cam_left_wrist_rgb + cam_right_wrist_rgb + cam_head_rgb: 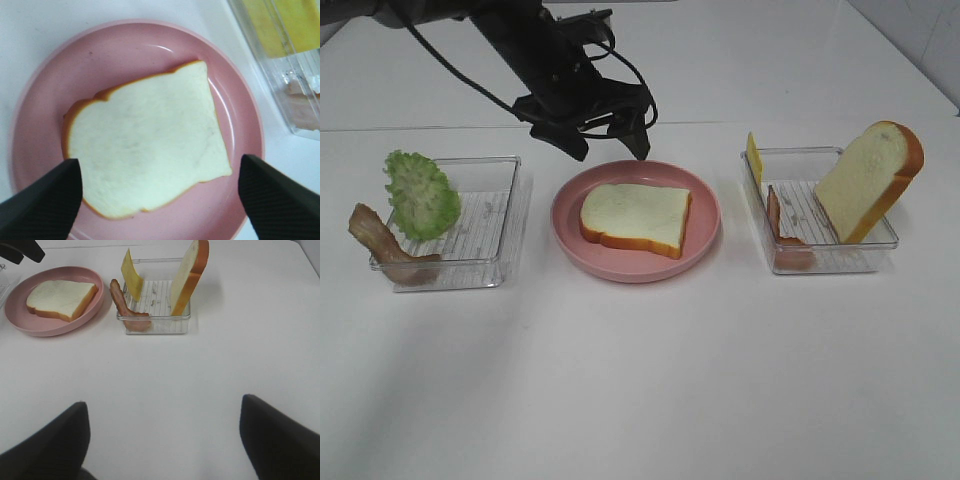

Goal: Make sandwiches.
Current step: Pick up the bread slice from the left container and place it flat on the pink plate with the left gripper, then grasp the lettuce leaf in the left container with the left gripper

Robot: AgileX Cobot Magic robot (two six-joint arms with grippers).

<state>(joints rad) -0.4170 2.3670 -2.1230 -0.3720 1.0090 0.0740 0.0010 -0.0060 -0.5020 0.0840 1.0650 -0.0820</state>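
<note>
**One slice on the plate, both grippers wide and empty**

In the high view the left arm point(520, 45) runs off the upper left of the frame, so only its front end shows. At the left, the left tray point(490, 225) holds lettuce point(420, 195) standing on edge. The left bacon point(382, 245) hangs over its left wall, and where its lower end rests is hard to make out.

In the middle, a slice point(635, 217) lies flat on the plate point(561, 215). The left gripper point(608, 150) hovers above the plate's far rim, jaws wide and empty. Its wrist view shows the fingers point(45, 200) either side of the slice, above it.

At the right, the right tray point(830, 255) holds cheese point(753, 157), partly behind its wall, the right bacon point(777, 218) and a leaning slice point(868, 180) propped at the right wall.

The right gripper point(162, 412) is outside the high view. Its own camera shows the jaws wide, nothing between them, well short of that tray.
</note>
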